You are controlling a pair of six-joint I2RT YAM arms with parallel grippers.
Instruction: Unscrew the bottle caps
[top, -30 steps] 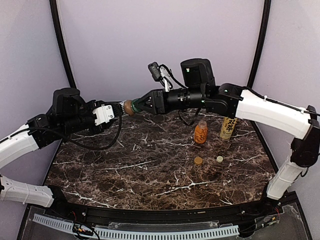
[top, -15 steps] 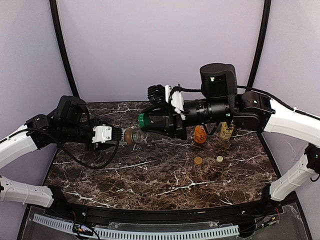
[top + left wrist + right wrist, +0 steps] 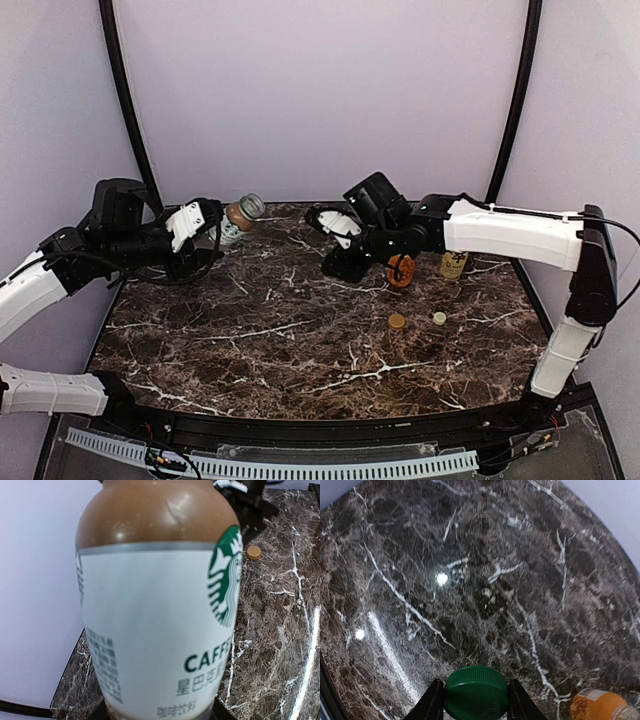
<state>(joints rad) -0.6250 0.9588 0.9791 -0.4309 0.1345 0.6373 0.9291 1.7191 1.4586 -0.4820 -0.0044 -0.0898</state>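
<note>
My left gripper (image 3: 222, 226) is shut on the small clear bottle (image 3: 238, 213) with a white label and brown drink. It holds the bottle tilted above the table's back left, and the mouth is uncapped. In the left wrist view the bottle (image 3: 155, 610) fills the frame. My right gripper (image 3: 336, 266) is well above the table's middle back, shut on a green cap (image 3: 476, 692). The short orange bottle (image 3: 401, 269) and the tall yellow-labelled bottle (image 3: 455, 262) stand to the right of the right gripper. The orange bottle also shows in the right wrist view (image 3: 600, 707).
Two loose caps lie on the marble table (image 3: 280, 340) right of centre: a tan one (image 3: 397, 321) and a pale one (image 3: 439, 318). The tan cap also shows in the left wrist view (image 3: 254, 552). A pale backdrop wall rises behind the table.
The right gripper has come away from the clear bottle with the green cap and dropped to the right, still well above the table. The left gripper has tilted the bottle up.
</note>
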